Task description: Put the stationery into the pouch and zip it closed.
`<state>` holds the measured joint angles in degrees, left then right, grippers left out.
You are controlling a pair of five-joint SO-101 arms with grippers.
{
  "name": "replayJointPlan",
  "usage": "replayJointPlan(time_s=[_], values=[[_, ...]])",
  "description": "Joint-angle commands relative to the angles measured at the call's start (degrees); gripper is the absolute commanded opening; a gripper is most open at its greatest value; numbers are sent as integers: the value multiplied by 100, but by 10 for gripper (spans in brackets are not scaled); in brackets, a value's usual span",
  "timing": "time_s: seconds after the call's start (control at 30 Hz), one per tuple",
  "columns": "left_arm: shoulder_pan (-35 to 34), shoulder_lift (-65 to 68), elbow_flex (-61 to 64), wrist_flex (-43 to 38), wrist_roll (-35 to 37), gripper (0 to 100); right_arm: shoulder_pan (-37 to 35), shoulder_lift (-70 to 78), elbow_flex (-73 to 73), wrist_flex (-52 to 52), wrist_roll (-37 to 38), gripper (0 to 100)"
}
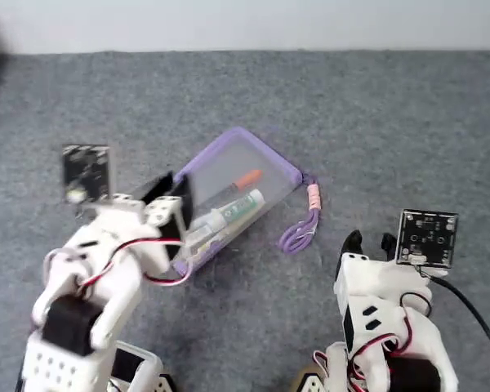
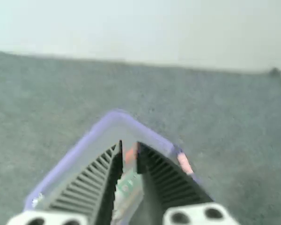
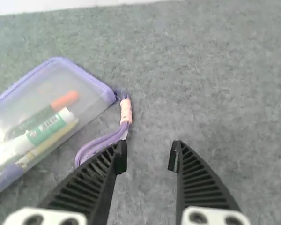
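Left gripper (image 1: 170, 204) (image 2: 129, 146): jaws almost together, holding nothing, in the air above the pouch (image 1: 265, 151) (image 2: 107, 126) (image 3: 51, 77). Right gripper (image 1: 367, 242) (image 3: 147, 154): spread, holding nothing, above the mat (image 1: 351, 106) just beside the strap (image 1: 302, 224) (image 3: 103, 140). Pouch lies flat and diagonal mid-table. Inside it are an orange-capped pen (image 1: 243, 181) (image 3: 63, 101) and a green-labelled tube (image 1: 241, 204) (image 3: 47, 126). The strap trails from the pouch's far corner.

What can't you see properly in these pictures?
Zip end of the pouch: high view, the left hand covers it, so open or zipped is unclear.
The stationery: right wrist view, cloudy pouch wall blurs it, picture edge cuts it off.
Near part of the pouch: left wrist view, the left hand hides it.
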<state>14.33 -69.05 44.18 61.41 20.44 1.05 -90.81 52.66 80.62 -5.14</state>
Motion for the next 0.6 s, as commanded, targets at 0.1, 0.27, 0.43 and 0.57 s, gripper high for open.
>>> replayJointPlan(time_s=[0.1,0.27,0.43,0.57], values=[[-422,-1600,1182,0,-554,12,22,-40,-35,48,-62,17],[-897,-2910,2325,0,-589,13,31,-40,-9,101,-316,7],[-1073,-3560,2976,62,-598,13,40,-48,598,75,-510,9],[-1055,-3516,3231,255,-563,13,31,-505,1213,-171,-475,9]])
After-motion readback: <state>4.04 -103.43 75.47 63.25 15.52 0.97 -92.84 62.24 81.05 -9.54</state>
